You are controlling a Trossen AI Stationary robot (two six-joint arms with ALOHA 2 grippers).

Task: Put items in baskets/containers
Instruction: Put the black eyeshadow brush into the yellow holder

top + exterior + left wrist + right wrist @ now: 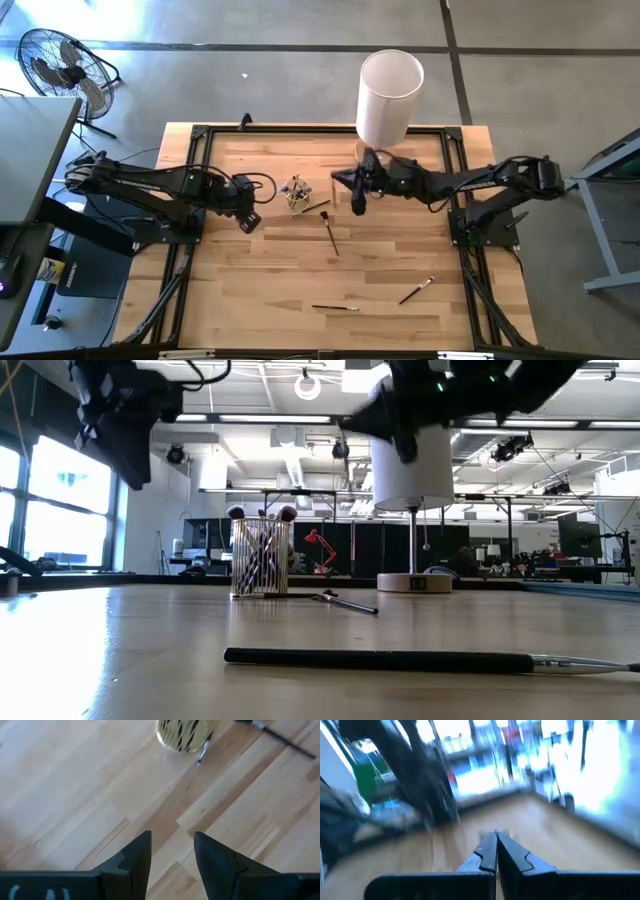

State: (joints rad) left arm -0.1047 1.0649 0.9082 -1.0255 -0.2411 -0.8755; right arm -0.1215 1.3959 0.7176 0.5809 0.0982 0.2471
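Observation:
A small gold wire cup stands on the table's middle with several brushes upright in it, bristles up. Loose brushes lie flat on the wood: one right beside the cup, one just nearer, and two by the near edge. My left gripper hangs open above bare wood, left of the cup, pointing steeply down. My right gripper is shut, raised and roughly level, right of the cup; I see nothing between its fingers.
A tall white cylinder on a round wooden base stands at the far edge, right behind my right gripper. A black frame rims the table. A floor fan stands beyond the far left corner.

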